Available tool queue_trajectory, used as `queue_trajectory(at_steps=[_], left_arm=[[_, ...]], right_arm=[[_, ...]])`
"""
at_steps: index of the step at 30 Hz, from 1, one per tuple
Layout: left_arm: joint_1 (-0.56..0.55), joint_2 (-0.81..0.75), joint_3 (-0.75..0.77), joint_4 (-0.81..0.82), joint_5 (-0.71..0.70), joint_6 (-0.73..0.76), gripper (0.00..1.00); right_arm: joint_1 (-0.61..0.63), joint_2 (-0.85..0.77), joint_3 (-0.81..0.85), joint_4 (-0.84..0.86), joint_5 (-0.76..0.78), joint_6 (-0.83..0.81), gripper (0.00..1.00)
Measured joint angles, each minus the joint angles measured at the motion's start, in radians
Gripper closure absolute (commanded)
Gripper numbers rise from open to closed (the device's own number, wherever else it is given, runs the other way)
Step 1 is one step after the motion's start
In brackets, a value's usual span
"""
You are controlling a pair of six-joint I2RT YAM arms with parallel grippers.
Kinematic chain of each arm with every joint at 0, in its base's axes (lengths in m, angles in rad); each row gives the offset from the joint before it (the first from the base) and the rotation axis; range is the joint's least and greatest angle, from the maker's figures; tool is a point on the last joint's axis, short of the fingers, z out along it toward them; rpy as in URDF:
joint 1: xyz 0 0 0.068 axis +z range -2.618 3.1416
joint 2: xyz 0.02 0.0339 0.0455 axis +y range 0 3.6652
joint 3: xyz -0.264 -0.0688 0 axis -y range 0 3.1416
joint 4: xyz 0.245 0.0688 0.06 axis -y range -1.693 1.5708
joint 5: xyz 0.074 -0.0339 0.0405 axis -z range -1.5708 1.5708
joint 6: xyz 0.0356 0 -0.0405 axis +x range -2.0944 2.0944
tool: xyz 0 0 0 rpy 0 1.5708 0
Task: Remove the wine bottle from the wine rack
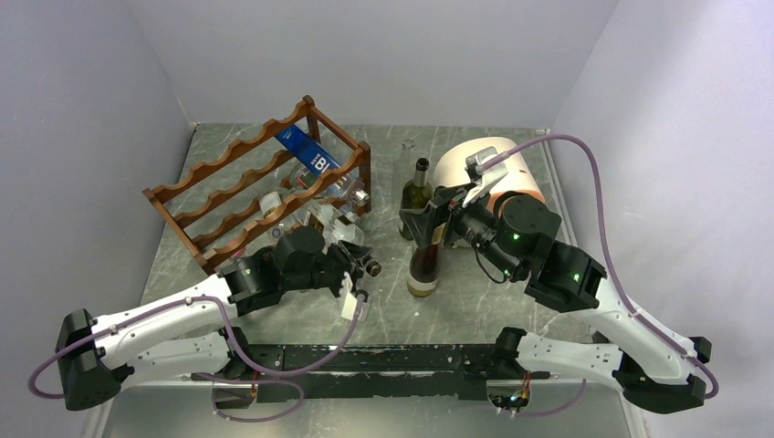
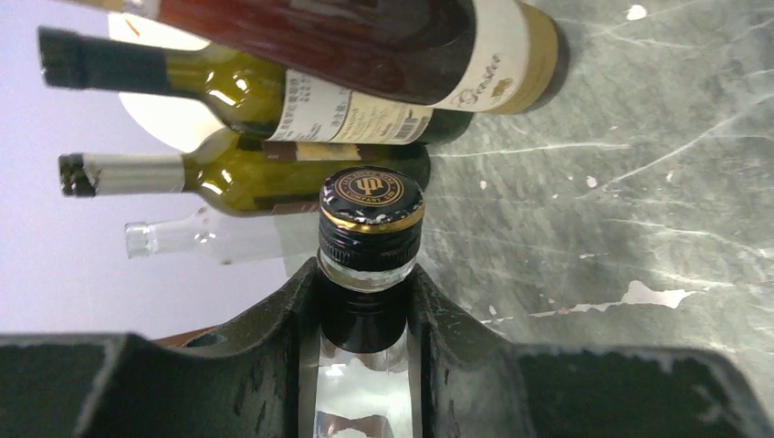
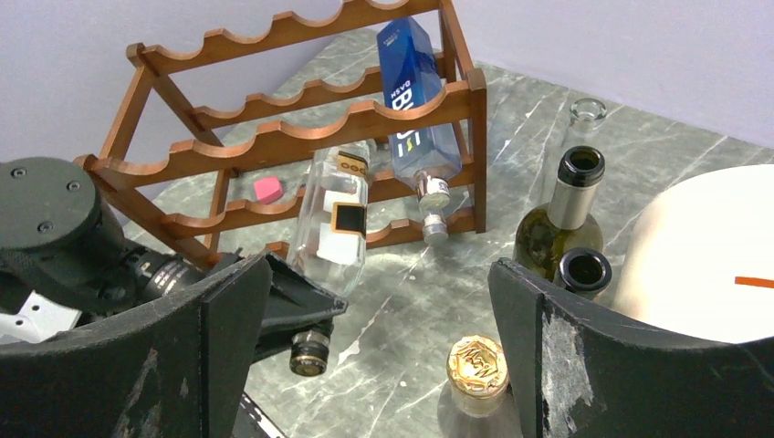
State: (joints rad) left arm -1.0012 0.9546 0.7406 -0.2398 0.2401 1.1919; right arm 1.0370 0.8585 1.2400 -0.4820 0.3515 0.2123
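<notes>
As left hand (image 2: 365, 285) grips, wine bottle (image 2: 370, 214) neck sits inside.

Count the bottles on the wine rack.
2. A blue bottle slants through the wine rack; a clear bottle lies beside it, neck in the left tool.

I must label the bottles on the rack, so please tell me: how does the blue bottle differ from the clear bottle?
The blue bottle is blue with white lettering; the clear bottle is see-through with a black label. The blue bottle has a silver cap; the clear bottle has a black cap with a gold band. The left gripper holds the clear bottle's neck; nothing touches the blue bottle. Both slant neck-down out of the rack.
</notes>
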Motion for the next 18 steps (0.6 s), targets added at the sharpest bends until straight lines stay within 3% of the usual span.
queue_trajectory(at_steps=[9,15,18], left_arm=[[-0.172,0.055,0.03,-0.019,-0.132,-0.053,0.93],[-0.214,0.061,0.05,0.014,-0.196,-0.126,0.93],[-0.217,0.096,0.131,0.005,-0.242,-0.204,0.93]], right_arm=[[0.0,-0.016,-0.006,-0.002,0.007,-0.001,0.05],[0.0,-0.045,-0.008,-0.003,0.025,-0.003,0.04],[0.0,-0.045,-0.008,-0.003,0.031,-0.005,0.04]])
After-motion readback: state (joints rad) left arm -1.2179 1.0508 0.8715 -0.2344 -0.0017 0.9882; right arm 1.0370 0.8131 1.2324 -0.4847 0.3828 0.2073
